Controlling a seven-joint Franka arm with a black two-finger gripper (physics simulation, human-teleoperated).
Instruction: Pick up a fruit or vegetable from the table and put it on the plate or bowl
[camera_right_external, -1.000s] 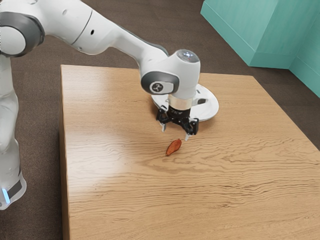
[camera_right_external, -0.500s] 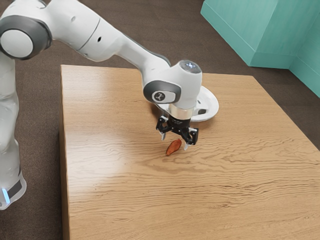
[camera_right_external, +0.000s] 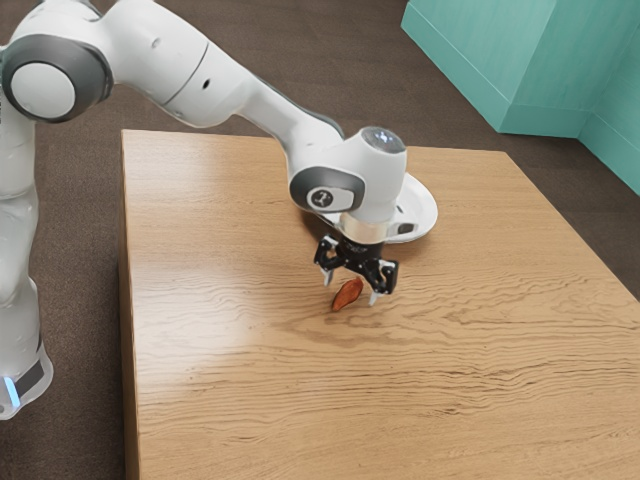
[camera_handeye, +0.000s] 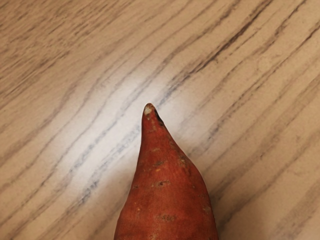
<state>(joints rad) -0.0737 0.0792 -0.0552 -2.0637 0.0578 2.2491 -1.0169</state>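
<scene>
A small orange-brown sweet potato (camera_right_external: 347, 294) lies on the wooden table (camera_right_external: 250, 380), near its middle. My gripper (camera_right_external: 351, 288) is open and low over it, with one finger on each side of the vegetable and not pressing it. Seen from the wrist, the sweet potato (camera_handeye: 165, 190) is large and close, its pointed tip aimed away from the hand. A white plate (camera_right_external: 422, 208) rests on the table behind the hand, toward the exterior view's right, partly hidden by the arm.
A teal cabinet (camera_right_external: 520, 55) stands on the brown floor beyond the table's far right corner. The table's left edge (camera_right_external: 124, 300) drops to the floor beside the robot's base.
My hand has come down, from above the sweet potato to around it. The fingers have stayed open. The sweet potato has not moved.
</scene>
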